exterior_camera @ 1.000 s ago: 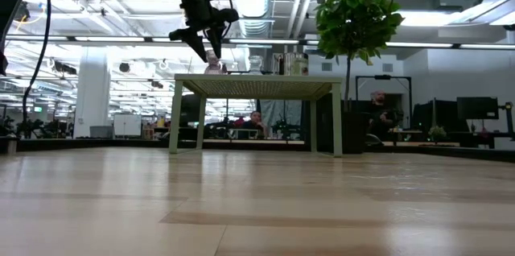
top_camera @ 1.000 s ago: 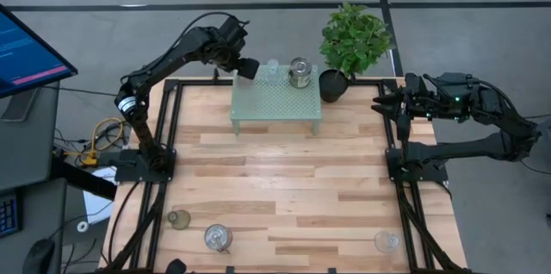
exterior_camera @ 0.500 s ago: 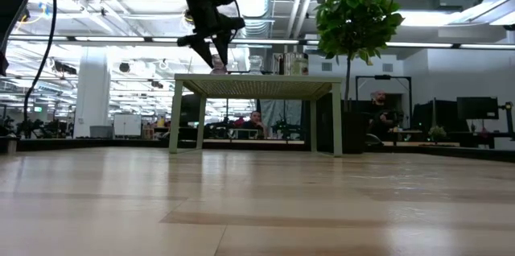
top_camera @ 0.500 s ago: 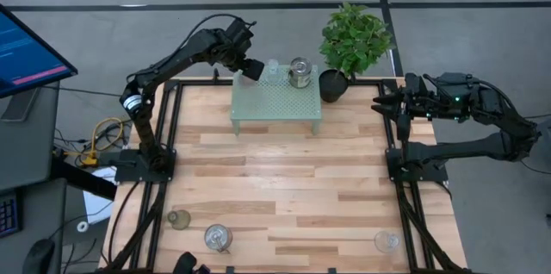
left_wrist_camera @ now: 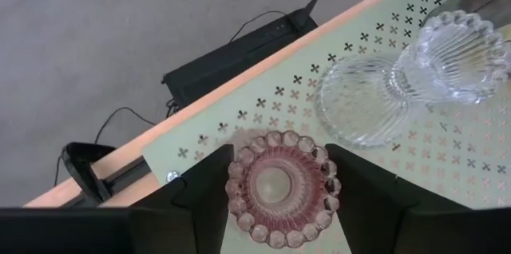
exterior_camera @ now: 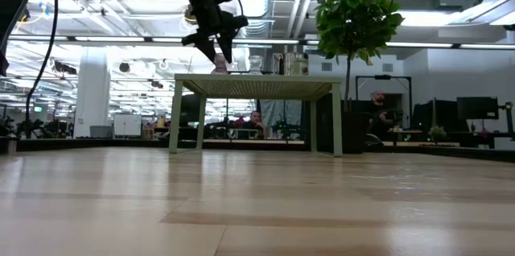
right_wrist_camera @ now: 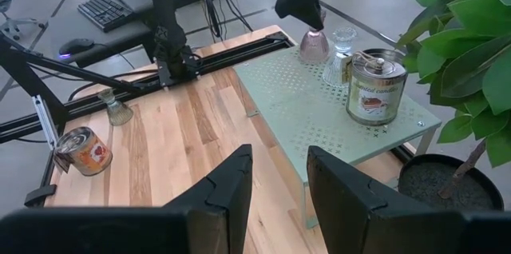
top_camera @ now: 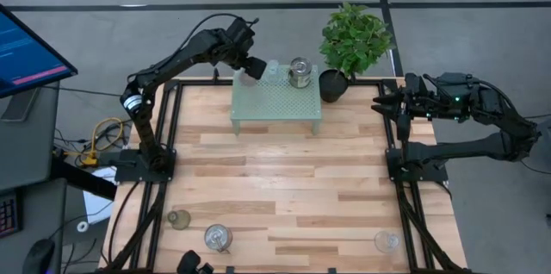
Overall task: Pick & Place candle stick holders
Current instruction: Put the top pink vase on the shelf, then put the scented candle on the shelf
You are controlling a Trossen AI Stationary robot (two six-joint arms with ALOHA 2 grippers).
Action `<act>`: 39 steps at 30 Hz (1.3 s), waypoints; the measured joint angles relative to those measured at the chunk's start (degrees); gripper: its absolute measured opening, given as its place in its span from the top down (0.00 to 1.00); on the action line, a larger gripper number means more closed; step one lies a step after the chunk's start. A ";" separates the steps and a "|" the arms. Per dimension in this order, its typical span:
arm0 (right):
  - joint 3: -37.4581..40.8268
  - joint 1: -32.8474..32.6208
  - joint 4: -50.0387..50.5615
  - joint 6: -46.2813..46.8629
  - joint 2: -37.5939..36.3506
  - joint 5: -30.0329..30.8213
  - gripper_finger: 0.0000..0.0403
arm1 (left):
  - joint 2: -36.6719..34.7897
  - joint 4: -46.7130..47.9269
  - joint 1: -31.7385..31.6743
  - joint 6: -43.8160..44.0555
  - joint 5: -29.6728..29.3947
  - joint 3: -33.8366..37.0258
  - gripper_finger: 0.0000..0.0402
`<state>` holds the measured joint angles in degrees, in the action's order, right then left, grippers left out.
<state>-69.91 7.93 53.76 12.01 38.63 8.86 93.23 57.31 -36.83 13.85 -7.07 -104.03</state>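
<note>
Pink holder near stand edge, left claw astride

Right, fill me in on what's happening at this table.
The left tool hangs open over the pink glass holder, which stands on the mint-green stand beside a clear glass holder and a silvery can. It straddles the pink one without gripping it. The right tool waits open at the table's right edge. Three more things sit along the near edge: a greenish holder, a silvery can and a clear holder.
</note>
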 joint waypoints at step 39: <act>-6.73 -6.77 31.52 2.48 25.30 -9.73 0.36 | -29.60 7.48 23.67 8.66 -4.90 -0.07 0.39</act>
<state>-76.64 1.16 85.28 14.49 63.94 -0.87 63.63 64.79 -13.15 22.52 -11.97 -104.09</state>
